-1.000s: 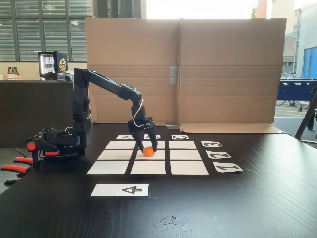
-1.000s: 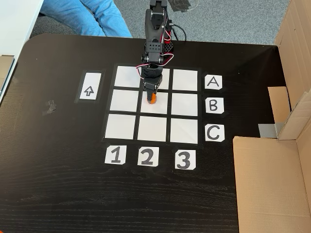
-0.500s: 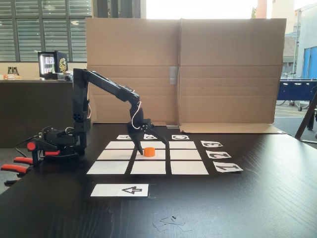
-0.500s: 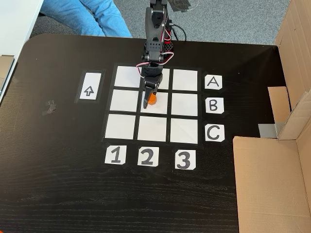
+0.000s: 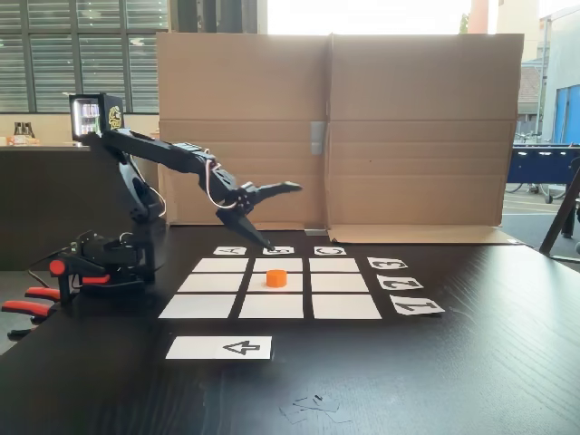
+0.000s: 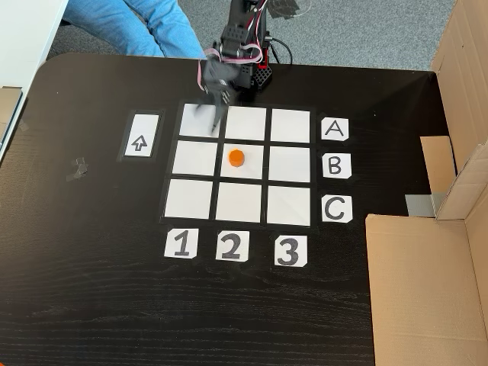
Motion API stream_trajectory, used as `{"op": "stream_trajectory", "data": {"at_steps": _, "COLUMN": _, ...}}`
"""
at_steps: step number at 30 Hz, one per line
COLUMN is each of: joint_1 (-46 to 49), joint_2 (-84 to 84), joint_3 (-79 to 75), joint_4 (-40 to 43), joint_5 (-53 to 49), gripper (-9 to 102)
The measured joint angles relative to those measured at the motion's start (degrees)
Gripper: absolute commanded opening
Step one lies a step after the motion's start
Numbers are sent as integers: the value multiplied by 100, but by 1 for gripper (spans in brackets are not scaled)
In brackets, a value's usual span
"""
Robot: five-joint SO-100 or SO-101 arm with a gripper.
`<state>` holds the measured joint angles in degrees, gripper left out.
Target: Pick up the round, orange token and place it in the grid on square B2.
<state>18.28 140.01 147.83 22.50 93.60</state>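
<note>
The round, orange token (image 5: 276, 278) (image 6: 236, 158) stands free on square B2 (image 5: 258, 284) (image 6: 248, 170), the centre cell of the grid (image 5: 199, 305) (image 6: 191, 198). My gripper (image 5: 282, 217) is lifted above and behind the grid's far row, apart from the token. Its jaws are spread wide with nothing between them, one finger pointing level to the right and the other slanting down. In the fixed view from above the gripper (image 6: 213, 113) is blurred, over the A-row edge near the arm's base.
A tall cardboard wall (image 5: 335, 127) (image 6: 427, 290) borders the table behind the grid. An arrow strip (image 5: 219, 347) (image 6: 141, 136), letter cards (image 6: 335, 166) and number cards (image 6: 230, 245) ring the grid. A second arm with orange handles (image 5: 54, 281) lies at left. A person's legs (image 6: 130, 23) are beyond the table edge.
The gripper opened, let go of the token on the centre square, then rose and drew back toward the arm's base. The token stayed put.
</note>
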Motion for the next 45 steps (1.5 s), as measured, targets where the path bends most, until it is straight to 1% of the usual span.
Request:
{"op": "stream_trajectory", "data": {"at_steps": 2, "joint_1": 422, "joint_2": 861, "joint_3": 519, "joint_4": -422, "joint_5": -26, "gripper": 64}}
{"op": "stream_trajectory", "data": {"at_steps": 6, "joint_1": 1441, "joint_2": 2197, "joint_3": 1213, "joint_4": -817, "joint_5": -62, "gripper": 64}}
{"op": "stream_trajectory", "data": {"at_steps": 7, "joint_1": 1705, "joint_2": 2479, "joint_3": 1362, "joint_4": -861, "joint_5": -62, "gripper": 62}}
{"op": "stream_trajectory", "data": {"at_steps": 8, "joint_1": 1986, "joint_2": 2795, "joint_3": 1529, "joint_4": -888, "joint_5": -53, "gripper": 57}}
{"op": "stream_trajectory", "data": {"at_steps": 10, "joint_1": 2549, "joint_2": 3313, "joint_3": 1767, "joint_4": -888, "joint_5": 18, "gripper": 42}}
{"op": "stream_trajectory", "data": {"at_steps": 14, "joint_1": 4720, "joint_2": 4368, "joint_3": 2417, "joint_4": -879, "joint_5": 229, "gripper": -1}}
{"op": "stream_trajectory", "data": {"at_steps": 17, "joint_1": 6337, "joint_2": 4843, "joint_3": 2663, "joint_4": -879, "joint_5": 211, "gripper": -1}}
{"op": "stream_trajectory", "data": {"at_steps": 18, "joint_1": 6732, "joint_2": 4878, "joint_3": 2707, "joint_4": -800, "joint_5": 202, "gripper": -1}}
{"op": "stream_trajectory", "data": {"at_steps": 19, "joint_1": 7093, "joint_2": 5010, "joint_3": 2707, "joint_4": -606, "joint_5": 62, "gripper": -1}}
{"op": "stream_trajectory", "data": {"at_steps": 21, "joint_1": 7910, "joint_2": 4939, "joint_3": 2725, "joint_4": 44, "joint_5": -237, "gripper": -1}}
{"op": "stream_trajectory", "data": {"at_steps": 23, "joint_1": 8227, "joint_2": 5063, "joint_3": 2725, "joint_4": 738, "joint_5": -606, "gripper": -1}}
{"op": "stream_trajectory", "data": {"at_steps": 25, "joint_1": 8279, "joint_2": 5001, "joint_3": 2725, "joint_4": 1397, "joint_5": -686, "gripper": -1}}
{"op": "stream_trajectory", "data": {"at_steps": 27, "joint_1": 8288, "joint_2": 5036, "joint_3": 2725, "joint_4": 1617, "joint_5": -650, "gripper": -1}}
{"op": "stream_trajectory", "data": {"at_steps": 30, "joint_1": 8288, "joint_2": 5063, "joint_3": 2725, "joint_4": 1731, "joint_5": -650, "gripper": -1}}
{"op": "stream_trajectory", "data": {"at_steps": 45, "joint_1": 8288, "joint_2": 5063, "joint_3": 2725, "joint_4": 1749, "joint_5": -650, "gripper": -1}}
